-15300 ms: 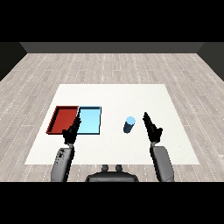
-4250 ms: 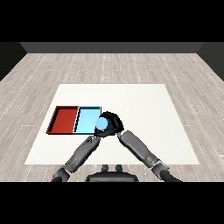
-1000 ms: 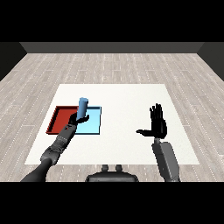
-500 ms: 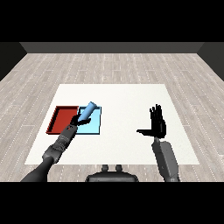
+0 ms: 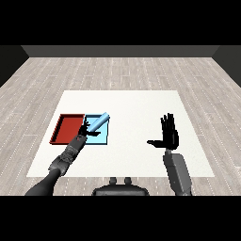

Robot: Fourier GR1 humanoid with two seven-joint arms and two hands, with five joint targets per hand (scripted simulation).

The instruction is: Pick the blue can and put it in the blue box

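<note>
White table (image 5: 136, 108) bears red tray (image 5: 67, 129) beside, perhaps touching, light blue tray (image 5: 100, 138).

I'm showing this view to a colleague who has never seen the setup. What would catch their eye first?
Probably the blue can, strongly tilted over the light blue tray, at the left hand. Next, the red tray beside it on the white table. Then the right hand, raised at the right with fingers spread, holding nothing.

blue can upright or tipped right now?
Tipped: the blue can leans steeply right over the light blue tray, at the left hand.
</note>
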